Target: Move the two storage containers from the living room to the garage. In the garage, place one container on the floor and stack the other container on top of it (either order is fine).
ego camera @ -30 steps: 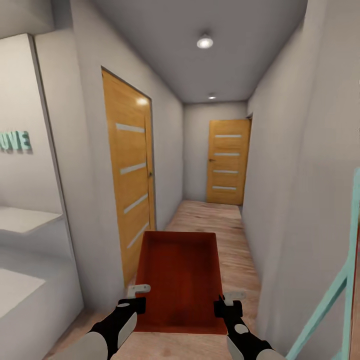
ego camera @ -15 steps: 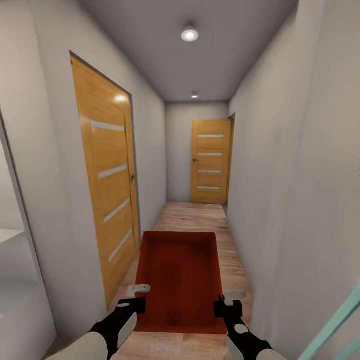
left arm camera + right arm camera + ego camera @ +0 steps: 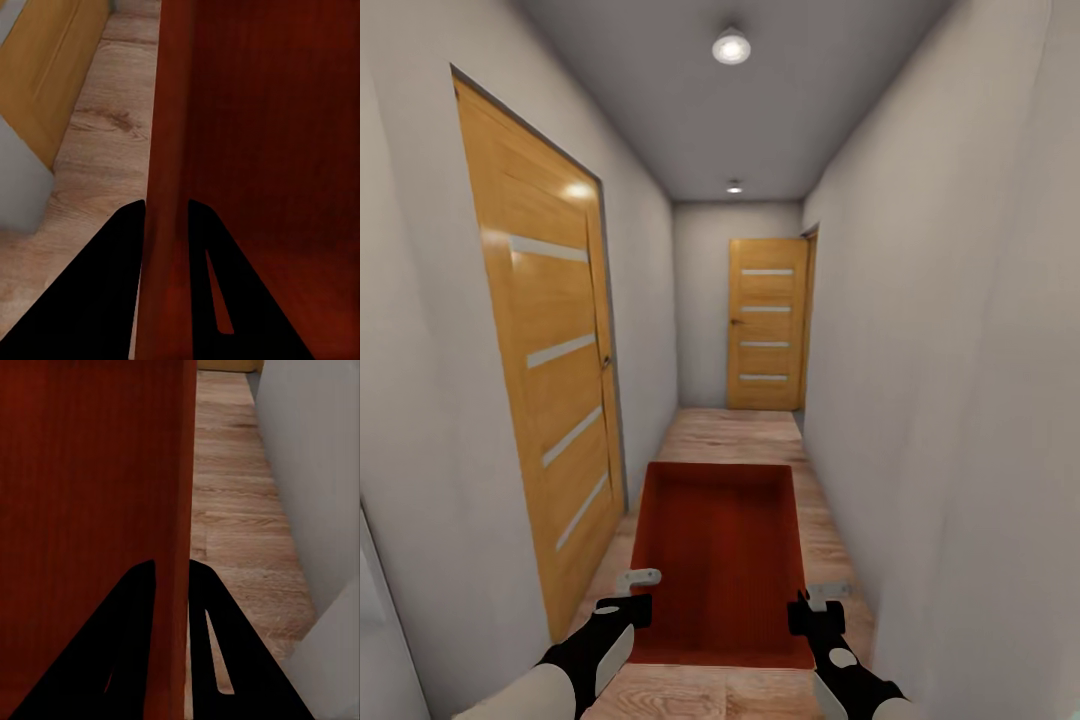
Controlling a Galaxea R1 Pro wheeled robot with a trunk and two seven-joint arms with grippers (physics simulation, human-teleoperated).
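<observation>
I carry a red-orange open-topped storage container (image 3: 720, 560) level in front of me, above the light wood plank flooring of a narrow hallway. My left gripper (image 3: 637, 590) is shut on the container's left wall (image 3: 166, 187), one dark finger on each side of it. My right gripper (image 3: 818, 598) is shut on the right wall (image 3: 178, 510) the same way. The box is empty inside. The second container, the garage and the concrete floor are out of view.
Grey walls run close on both sides of the corridor. A shut wood-panelled door (image 3: 545, 360) stands in the left wall, close by. Another wood door (image 3: 765, 322) stands open at the far end. Wood plank flooring (image 3: 735, 435) stretches ahead between them.
The whole view has shifted as I rolled forward into the hallway: the white shelving at left and the teal frame at right have left the picture. Both grippers keep the same hold on the container.
</observation>
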